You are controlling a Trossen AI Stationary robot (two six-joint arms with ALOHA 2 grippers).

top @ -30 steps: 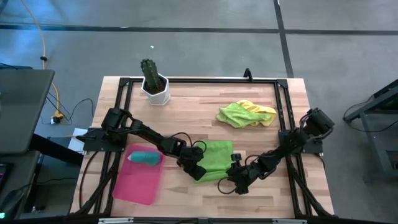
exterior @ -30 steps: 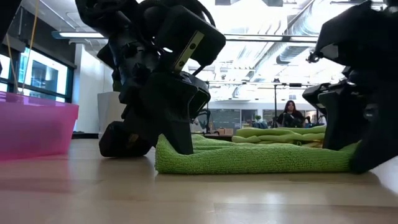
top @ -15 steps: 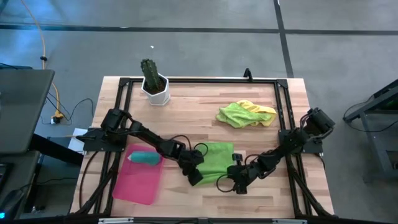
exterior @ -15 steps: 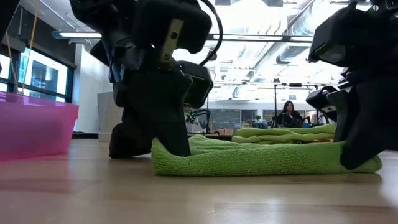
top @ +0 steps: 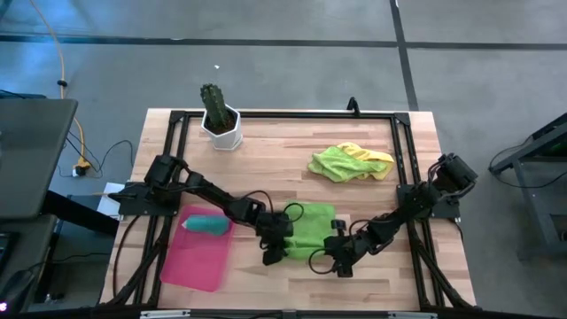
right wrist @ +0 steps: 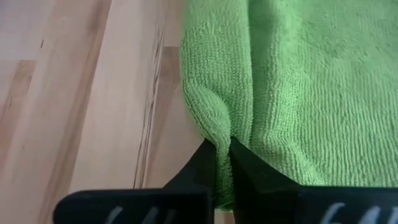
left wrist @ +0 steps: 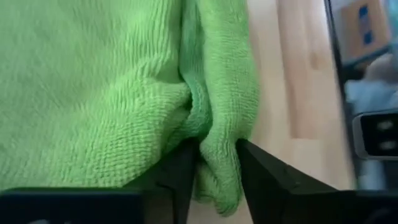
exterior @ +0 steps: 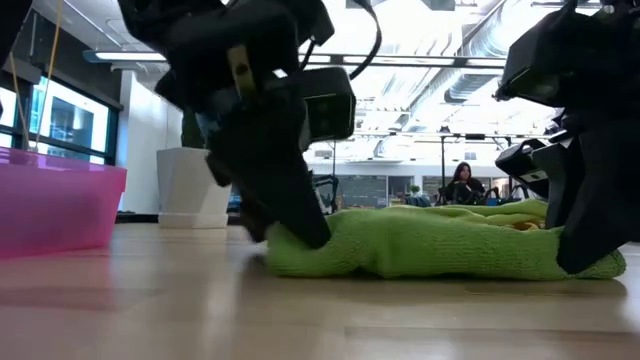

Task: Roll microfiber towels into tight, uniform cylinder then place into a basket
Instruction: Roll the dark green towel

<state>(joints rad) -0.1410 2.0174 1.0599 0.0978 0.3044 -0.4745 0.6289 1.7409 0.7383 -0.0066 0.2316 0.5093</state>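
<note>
High view: as we look straight down, the green towel point(top: 310, 232) lies between the left gripper point(top: 273, 254) and right gripper point(top: 338, 263); teal towel point(top: 205, 224) in the pink basket point(top: 197, 262).
Low view: we read no writing.
Left wrist: fingers point(left wrist: 177, 174) pinch a towel fold.
Right wrist: fingers point(right wrist: 202, 163) pressed on the towel's edge.

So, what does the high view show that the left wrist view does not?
Only the high view shows the pink basket with a rolled teal towel in it, the cactus pot, the lime and yellow towels, and the right gripper. Only the left wrist view shows the left gripper pinching a fold at the edge of the green towel. Both show that green towel on the wooden table.
</note>
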